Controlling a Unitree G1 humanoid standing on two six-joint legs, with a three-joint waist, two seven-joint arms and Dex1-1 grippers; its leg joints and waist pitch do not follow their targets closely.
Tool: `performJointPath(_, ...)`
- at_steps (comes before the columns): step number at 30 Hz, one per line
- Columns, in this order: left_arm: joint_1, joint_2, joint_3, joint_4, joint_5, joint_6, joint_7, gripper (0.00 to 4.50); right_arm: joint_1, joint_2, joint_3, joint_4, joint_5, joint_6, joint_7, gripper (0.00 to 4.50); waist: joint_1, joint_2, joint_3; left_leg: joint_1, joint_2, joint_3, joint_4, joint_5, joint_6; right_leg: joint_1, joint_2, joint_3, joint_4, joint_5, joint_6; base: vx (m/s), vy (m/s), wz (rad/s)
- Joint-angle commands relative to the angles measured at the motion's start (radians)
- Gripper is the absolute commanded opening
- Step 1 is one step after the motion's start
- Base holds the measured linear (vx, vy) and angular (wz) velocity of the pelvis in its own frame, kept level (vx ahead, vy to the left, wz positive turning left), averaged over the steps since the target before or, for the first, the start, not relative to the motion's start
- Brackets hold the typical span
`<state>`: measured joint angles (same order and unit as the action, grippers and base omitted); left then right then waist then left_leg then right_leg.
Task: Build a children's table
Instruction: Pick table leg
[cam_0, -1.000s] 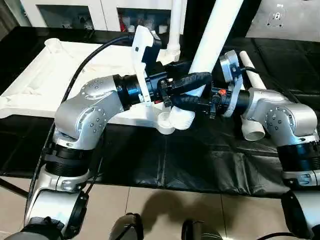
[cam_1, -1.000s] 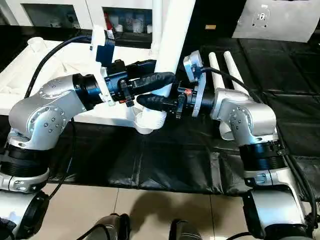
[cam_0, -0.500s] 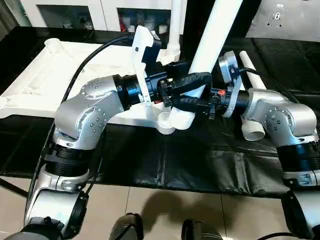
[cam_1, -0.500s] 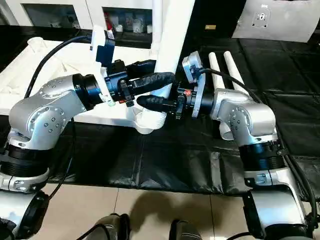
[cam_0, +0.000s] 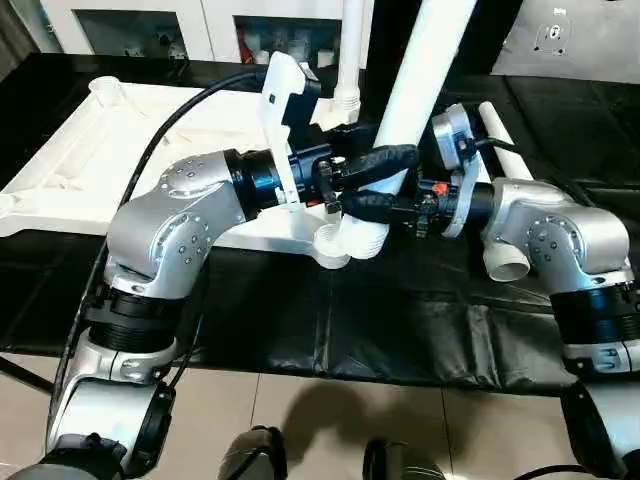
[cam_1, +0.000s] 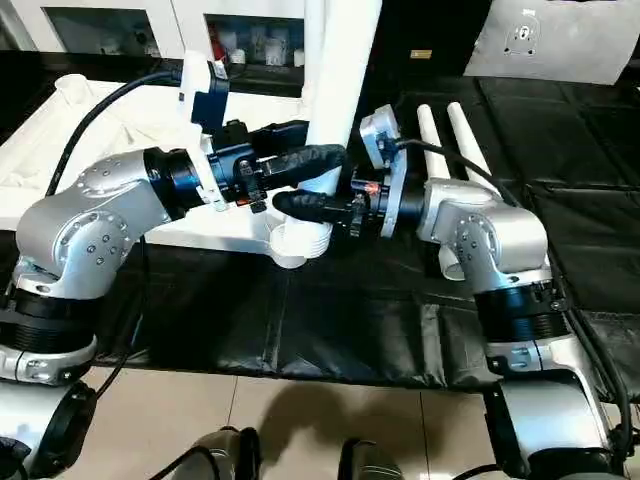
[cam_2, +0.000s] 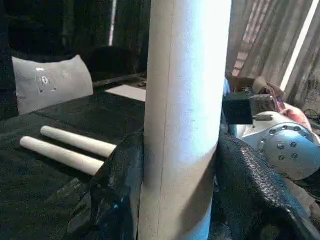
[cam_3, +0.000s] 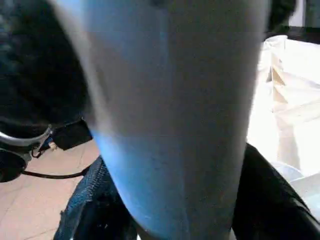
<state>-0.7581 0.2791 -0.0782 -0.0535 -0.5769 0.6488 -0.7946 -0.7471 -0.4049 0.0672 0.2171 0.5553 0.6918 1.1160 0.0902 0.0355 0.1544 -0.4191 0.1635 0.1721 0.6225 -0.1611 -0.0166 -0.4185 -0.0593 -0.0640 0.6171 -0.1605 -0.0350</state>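
A white table leg (cam_0: 415, 95) stands almost upright, leaning slightly, its threaded lower end at the near corner socket (cam_0: 333, 243) of the upturned white table top (cam_0: 110, 150) lying on the black-covered bench (cam_0: 330, 320). The left gripper (cam_0: 385, 162) is clamped on the leg just above the socket. The right gripper (cam_0: 372, 205) reaches in from the opposite side, one of its fingers (cam_1: 310, 205) against the leg; whether it grips I cannot tell. Two spare legs (cam_1: 450, 140) lie beyond the right arm.

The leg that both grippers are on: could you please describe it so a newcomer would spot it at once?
On the black mat lies the white table top, upside down. At its near corner socket one white leg stands up, leaning slightly, with the left gripper and right gripper around it. The two spare legs lie flat.
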Motion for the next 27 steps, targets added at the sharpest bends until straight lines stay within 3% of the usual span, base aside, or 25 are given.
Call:
performJointPath(1, -0.021, -0.002, -0.009, -0.024, -0.006, 0.005, -0.008, 2.23, 0.005, -0.004, -0.013, 0.007, -0.011, 0.002, -0.030, 2.07, 0.002, -0.009, -0.118, 0.032, 0.060, -0.022, -0.062, -0.089, 0.064, 0.062, -0.088, 0.049, -0.060, -0.189, -0.237, 0.000, 0.000, 0.00)
performJointPath(3, -0.020, -0.007, -0.006, -0.032, -0.019, 0.016, -0.008, 2.58, 0.004, 0.000, -0.014, 0.010, -0.012, 0.008, -0.039, 2.04, 0.002, -0.008, -0.119, 0.032, 0.060, -0.022, -0.061, -0.089, 0.062, 0.062, -0.087, 0.049, -0.060, -0.185, -0.239, 0.000, 0.000, 0.00)
performJointPath(8, -0.012, -0.034, 0.010, -0.078, -0.076, 0.055, 0.005, 2.94, 0.018, 0.017, -0.020, -0.006, 0.000, 0.007, -0.051, 1.96, 0.003, -0.008, -0.119, 0.032, 0.060, -0.021, -0.060, -0.086, 0.064, 0.063, -0.087, 0.048, -0.059, -0.175, -0.245, 0.000, 0.000, 0.00)
performJointPath(19, 0.010, -0.054, 0.018, -0.106, -0.068, 0.030, 0.023, 3.85, 0.023, 0.065, -0.059, -0.023, 0.007, -0.007, -0.135, 1.94, 0.002, -0.005, -0.119, 0.033, 0.060, -0.022, -0.062, -0.097, 0.054, 0.062, -0.087, 0.048, -0.061, -0.185, -0.238, 0.000, 0.000, 0.00)
performJointPath(22, 0.016, -0.070, 0.042, -0.120, -0.108, 0.035, 0.020, 4.13, 0.032, 0.070, -0.055, -0.031, -0.002, -0.010, -0.142, 1.94, 0.003, -0.005, -0.118, 0.032, 0.060, -0.022, -0.063, -0.099, 0.050, 0.062, -0.087, 0.049, -0.060, -0.177, -0.239, 0.000, 0.000, 0.00)
performJointPath(24, 0.020, -0.101, 0.078, -0.104, -0.127, 0.028, 0.062, 4.30, 0.049, 0.078, -0.060, -0.048, 0.006, -0.003, -0.155, 1.94, 0.003, -0.006, -0.120, 0.031, 0.059, -0.021, -0.062, -0.091, 0.054, 0.064, -0.088, 0.049, -0.059, -0.163, -0.241, 0.000, 0.000, 0.00)
performJointPath(27, 0.015, -0.187, 0.218, -0.046, -0.235, 0.012, 0.162, 4.38, 0.085, 0.115, -0.100, -0.062, 0.028, -0.006, -0.225, 1.94, 0.006, -0.006, -0.121, 0.028, 0.059, -0.020, -0.060, -0.096, 0.052, 0.065, -0.090, 0.048, -0.064, -0.163, -0.260, 0.000, 0.000, 0.00)
